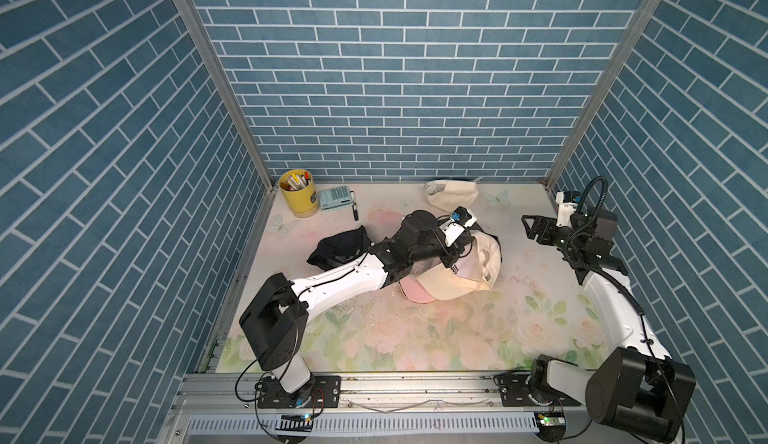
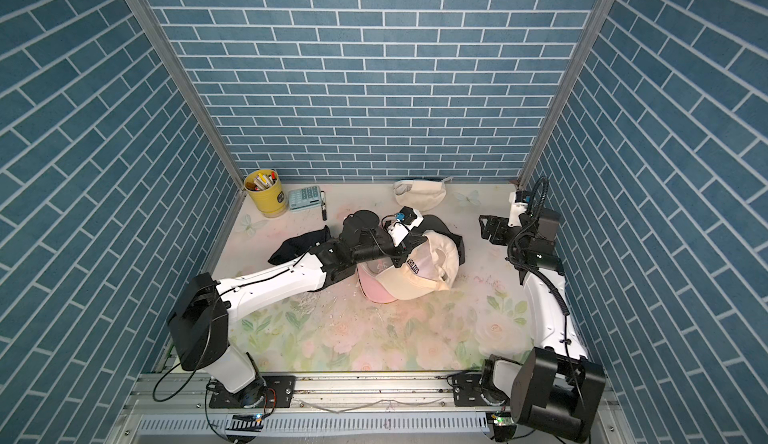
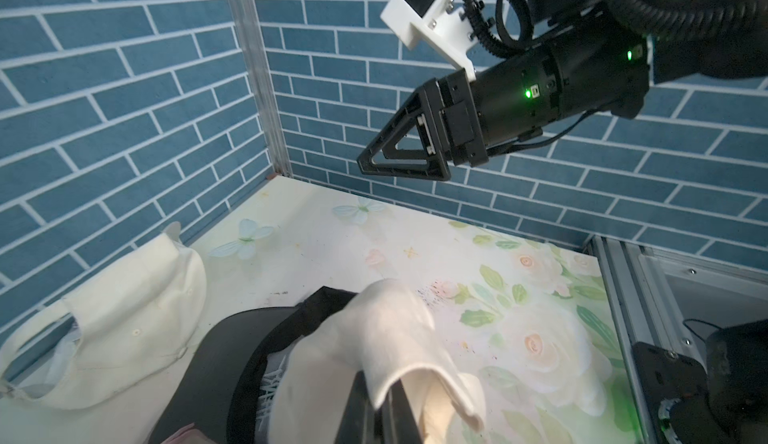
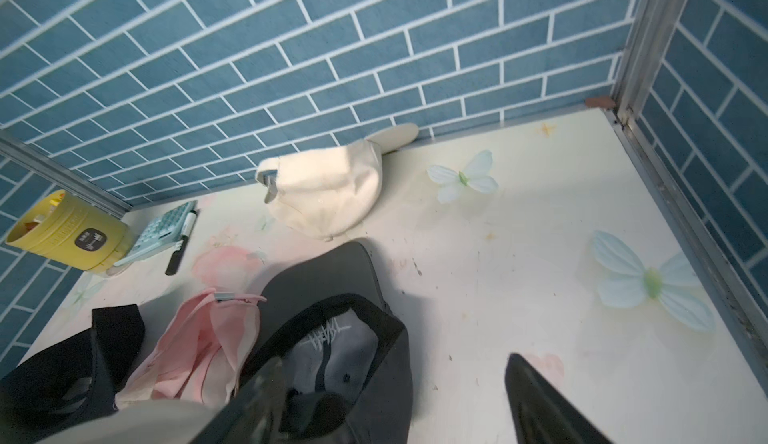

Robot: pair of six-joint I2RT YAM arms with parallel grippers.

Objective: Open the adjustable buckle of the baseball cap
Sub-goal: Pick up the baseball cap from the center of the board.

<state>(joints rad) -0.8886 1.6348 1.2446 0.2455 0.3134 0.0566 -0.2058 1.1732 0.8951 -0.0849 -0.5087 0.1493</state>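
A cream baseball cap (image 1: 449,284) (image 2: 415,284) is held up above mid-table by its rear edge. My left gripper (image 1: 455,260) (image 2: 401,257) is shut on that rear edge; the left wrist view shows cream fabric (image 3: 386,329) pinched between the jaws of the left gripper (image 3: 376,404). The cap's buckle does not show. My right gripper (image 1: 528,228) (image 2: 484,228) hangs open to the right of the cap, apart from it, with nothing between its fingers. The left wrist view catches the right gripper (image 3: 365,163) side-on, and the right gripper (image 4: 395,404) stands to the right of a grey-black cap.
The grey-black cap (image 4: 332,338) (image 3: 232,346) lies partly under the cream one. A pink cap (image 4: 199,346) with a metal buckle (image 4: 224,295) and a black cap (image 1: 336,246) lie left of it. Against the back wall sit another cream cap (image 1: 451,194), a yellow pen cup (image 1: 297,192), a calculator (image 1: 336,199) and a marker (image 1: 354,209).
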